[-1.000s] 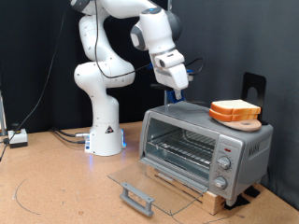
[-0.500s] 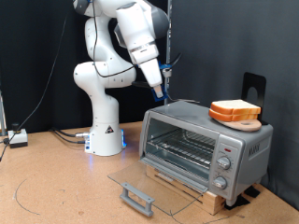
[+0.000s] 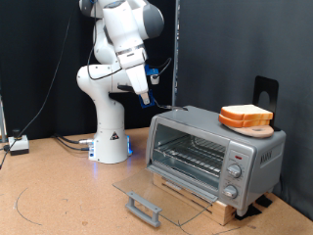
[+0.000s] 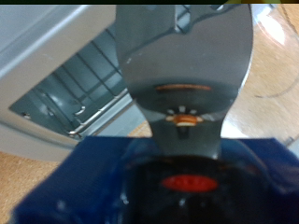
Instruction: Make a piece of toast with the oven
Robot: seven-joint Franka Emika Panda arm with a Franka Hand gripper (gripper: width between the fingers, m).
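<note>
Raised in the air at the exterior view's upper middle, the end effector (image 3: pixel 144 94) hangs beside the white arm (image 3: pixel 110 73), up and to the exterior view's left of the oven (image 3: pixel 215 152), and touches nothing there but the flat tool held between its fingers; the exterior view shows it small and dark, and the wrist view is filled by the tool's grey blade above a blue part of the hand. Well apart from it, the piece of toast (image 3: pixel 245 115) lies on top of the oven at the exterior view's right, stacked with a near-identical second slice (image 3: pixel 246 123); which of the two is which cannot be settled from here. Both rest on a small wooden board (image 3: pixel 256 129) on the oven's roof. Below them the oven stands on the brown counter (image 3: pixel 59 191) with its glass door (image 3: pixel 152 191) swung down flat, the grey bar handle (image 3: pixel 143 208) nearest the exterior view's bottom, the wire rack (image 3: pixel 188 155) showing inside and knobs (image 3: pixel 234 172) in a column on the front panel. In the wrist view the open cavity and rack (image 4: pixel 79 89) show off to one side.
</note>
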